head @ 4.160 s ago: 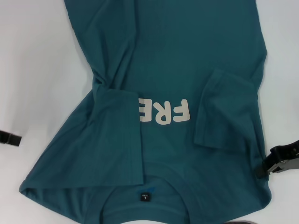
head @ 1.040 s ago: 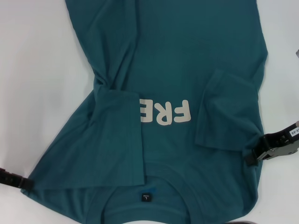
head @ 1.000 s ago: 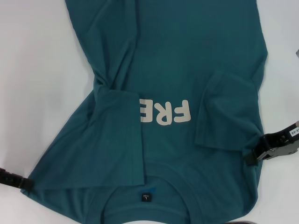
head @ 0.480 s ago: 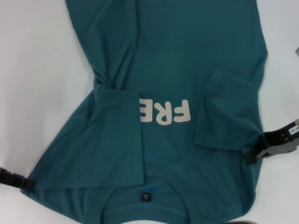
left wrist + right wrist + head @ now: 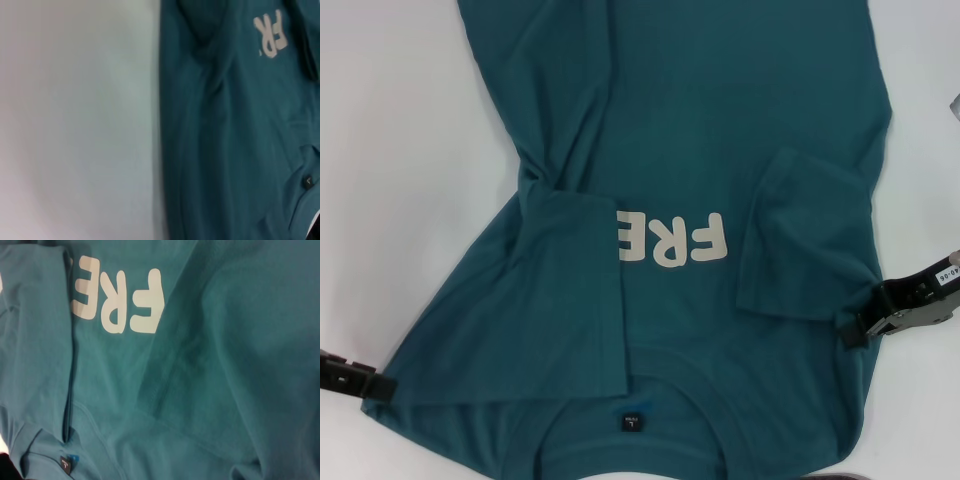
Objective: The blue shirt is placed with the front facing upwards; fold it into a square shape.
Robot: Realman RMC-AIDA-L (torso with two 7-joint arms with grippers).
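The blue shirt lies flat on the table, front up, collar toward me. Its white letters are partly covered by the left sleeve, which is folded inward over the chest. The right sleeve is folded in too. A small dark label sits inside the collar. My left gripper is at the shirt's near-left shoulder corner. My right gripper touches the right edge just below the folded sleeve. The left wrist view shows the shirt's edge. The right wrist view shows the letters and the label.
The white table surrounds the shirt on both sides. A small grey object peeks in at the right edge of the head view.
Over four seconds my left gripper closed in from the table to the shirt's edge. In the last half second only the left one crept slightly further inward. The shirt's near-right edge has been drawn inward.
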